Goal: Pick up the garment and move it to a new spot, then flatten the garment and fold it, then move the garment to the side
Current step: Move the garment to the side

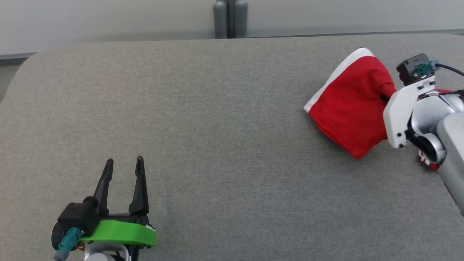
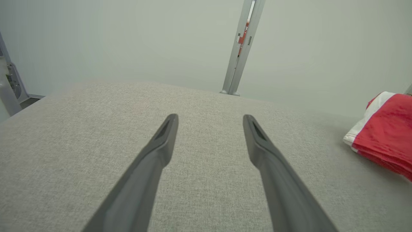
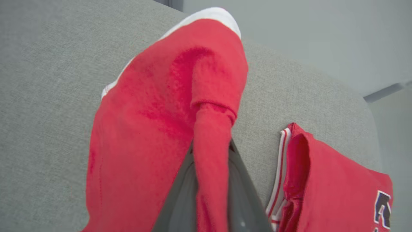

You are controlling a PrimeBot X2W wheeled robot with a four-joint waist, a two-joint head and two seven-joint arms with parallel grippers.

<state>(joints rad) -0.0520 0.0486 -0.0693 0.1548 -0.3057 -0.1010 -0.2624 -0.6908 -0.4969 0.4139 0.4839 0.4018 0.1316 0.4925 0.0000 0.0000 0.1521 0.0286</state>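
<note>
Right gripper [image 3: 210, 151] is clamped on a pinched fold of the red garment [image 1: 348, 105], which hangs just ahead of it, touching the surface [image 1: 217, 108]. Best lifted clear before carrying. Left gripper [image 1: 123, 165] spread, well apart.

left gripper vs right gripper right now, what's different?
The left gripper is open; the right gripper is shut. The left gripper holds nothing; the right gripper pinches a fold of the red garment. The left gripper hangs over the bare grey surface at the robot's left; the right gripper is over at its right. Both have two long dark fingers.
</note>
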